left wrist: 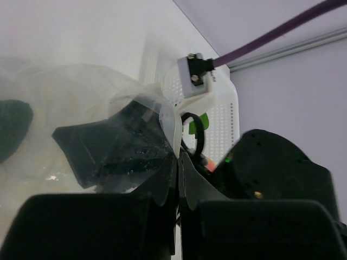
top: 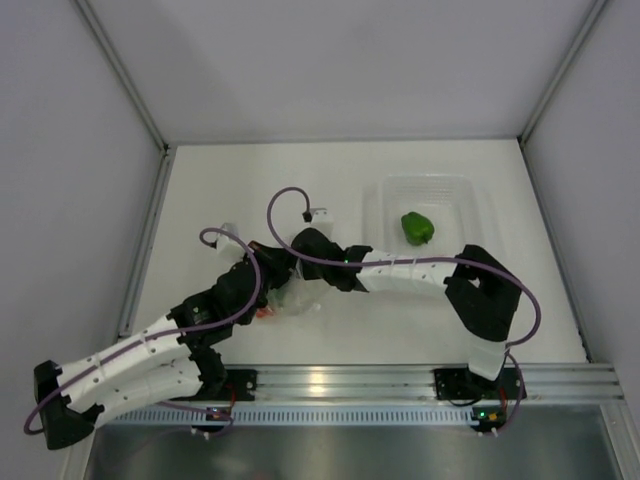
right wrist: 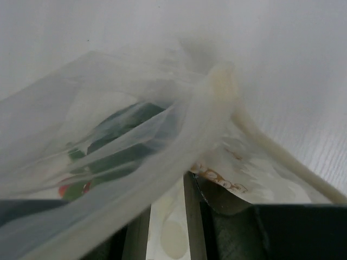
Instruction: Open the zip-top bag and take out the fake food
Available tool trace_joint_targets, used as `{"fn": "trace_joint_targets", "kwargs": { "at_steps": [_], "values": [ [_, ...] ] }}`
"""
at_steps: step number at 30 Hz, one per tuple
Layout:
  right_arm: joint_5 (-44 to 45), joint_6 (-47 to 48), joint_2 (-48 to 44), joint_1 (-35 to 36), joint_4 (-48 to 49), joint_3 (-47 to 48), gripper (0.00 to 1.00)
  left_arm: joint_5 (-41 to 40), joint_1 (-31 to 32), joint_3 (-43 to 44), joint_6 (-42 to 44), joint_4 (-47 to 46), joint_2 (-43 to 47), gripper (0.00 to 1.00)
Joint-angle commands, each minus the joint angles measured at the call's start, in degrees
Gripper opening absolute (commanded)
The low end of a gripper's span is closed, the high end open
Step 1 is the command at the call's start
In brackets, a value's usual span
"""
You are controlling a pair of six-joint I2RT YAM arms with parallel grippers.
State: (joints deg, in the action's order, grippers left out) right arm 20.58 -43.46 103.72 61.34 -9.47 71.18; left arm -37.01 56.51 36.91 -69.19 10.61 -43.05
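White tabletop [top: 250, 180] between grey walls [top: 60, 150] carries the zip-top bag [top: 295, 297], near and left of centre, between both grippers. The left gripper [left wrist: 179, 162] is clamped on the bag's film. The right gripper [right wrist: 162, 227] has film between its jaws; whether they pinch it is unclear. Dark green and red fake food [right wrist: 124, 146] lies inside the bag. A green pepper [top: 417, 227] sits in the clear tray [top: 385, 195], far right.

- Bag [top: 295, 297]: clear, glossy film; dark green and red food [right wrist: 130, 122] is seen through it.
- Pepper [top: 417, 227]: bright green.
- Tray [top: 470, 195]: clear.
- Table [top: 260, 180]: plain white.
- Arms [top: 400, 272]: white shells, black joints.
- Cables [left wrist: 271, 37]: purple.
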Motion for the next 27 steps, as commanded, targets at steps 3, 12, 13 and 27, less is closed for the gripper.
{"fn": "trace_joint_targets", "kwargs": {
  "at_steps": [3, 12, 13, 27],
  "values": [
    [-1.8, -6.4, 3.2, -0.5, 5.8, 2.7, 0.29, -3.6, 2.5, -0.4, -2.0, -6.7, -0.9, 0.0],
    [-8.1, -7.3, 1.2, -1.8, 14.0, 0.0, 0.31, -1.7, 2.8, -0.5, -2.3, -7.3, -3.9, 0.0],
    [-9.1, -7.7, 1.7, -1.8, 14.3, -0.2, 0.32, -1.5, 2.8, -0.7, -2.3, -7.6, -3.6, 0.0],
    [-9.7, -4.4, 11.8, -0.8, 9.7, 5.2, 0.56, -1.0, 3.3, -3.0, -0.9, -8.2, -0.7, 0.0]
  ]
}}
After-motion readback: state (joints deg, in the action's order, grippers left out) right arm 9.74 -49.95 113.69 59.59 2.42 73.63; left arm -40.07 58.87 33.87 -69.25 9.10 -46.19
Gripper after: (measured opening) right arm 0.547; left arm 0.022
